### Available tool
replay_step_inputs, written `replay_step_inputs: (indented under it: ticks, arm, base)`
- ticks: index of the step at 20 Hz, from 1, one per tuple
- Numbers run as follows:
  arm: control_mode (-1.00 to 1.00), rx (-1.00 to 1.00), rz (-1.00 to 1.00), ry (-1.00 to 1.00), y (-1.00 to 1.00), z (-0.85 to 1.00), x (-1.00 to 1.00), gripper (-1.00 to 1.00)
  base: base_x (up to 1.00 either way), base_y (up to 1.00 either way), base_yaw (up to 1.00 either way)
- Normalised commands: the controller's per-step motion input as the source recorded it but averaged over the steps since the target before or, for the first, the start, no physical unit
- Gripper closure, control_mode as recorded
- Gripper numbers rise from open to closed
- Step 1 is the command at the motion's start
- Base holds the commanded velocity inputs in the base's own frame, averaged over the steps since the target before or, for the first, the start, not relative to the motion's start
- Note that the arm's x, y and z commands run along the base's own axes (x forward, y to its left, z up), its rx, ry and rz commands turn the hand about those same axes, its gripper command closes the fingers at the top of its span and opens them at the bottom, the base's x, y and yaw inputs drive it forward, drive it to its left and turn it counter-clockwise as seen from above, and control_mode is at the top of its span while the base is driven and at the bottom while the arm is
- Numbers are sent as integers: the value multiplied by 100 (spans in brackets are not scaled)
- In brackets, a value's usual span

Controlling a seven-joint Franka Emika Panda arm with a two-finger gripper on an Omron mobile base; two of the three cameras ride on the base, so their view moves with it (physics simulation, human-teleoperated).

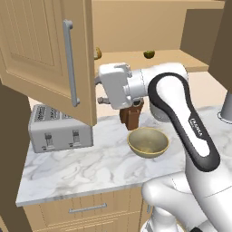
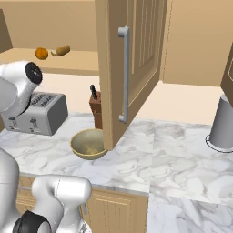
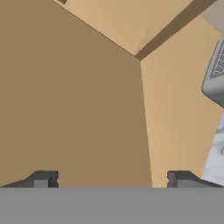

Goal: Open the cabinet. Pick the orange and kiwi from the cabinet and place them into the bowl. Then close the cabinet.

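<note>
Both cabinet doors stand open: the left door (image 1: 41,50) with its grey handle (image 1: 70,63), and the right door (image 2: 132,68). On the shelf lie the orange (image 2: 41,53) and, further right, the dark olive kiwi (image 1: 148,54). The empty bowl (image 1: 148,142) sits on the marble counter below, its rim partly behind the right door's lower corner (image 2: 88,144). My gripper (image 1: 99,90) hangs above the counter just below the shelf, pointing left at the left door's edge. It is open, with its fingertips (image 3: 41,179) wide apart and nothing between them (image 3: 111,179).
A tan-brown item (image 2: 60,50) lies beside the orange. A knife block (image 1: 131,115) stands behind the bowl and under my hand. A toaster (image 1: 59,129) sits at the counter's left, and a grey cylinder (image 2: 223,123) at the right. Low drawer fronts (image 1: 88,209) run below.
</note>
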Motion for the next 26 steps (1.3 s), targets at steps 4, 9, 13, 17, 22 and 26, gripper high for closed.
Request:
replay_step_inputs:
  ticks: [4,9,13,17,22,26]
  arm:
    - [-100,-42,-3,0,-11,12,24,-100]
    - [-100,-22,-1,0,-45,-11,21,-100]
    - [-100,-17,0,-4,-48,-20,13,-100]
    - [-100,-18,0,-26,-21,-41,9,-100]
    - [-100,-22,-1,-43,0,-37,2,-100]
    - [-100,-12,0,-13,-18,-8,5,-100]
  base:
    - [0,0,0]
    - [0,0,0]
    - [0,0,0]
    - [0,0,0]
    - [0,0,0]
    - [0,0,0]
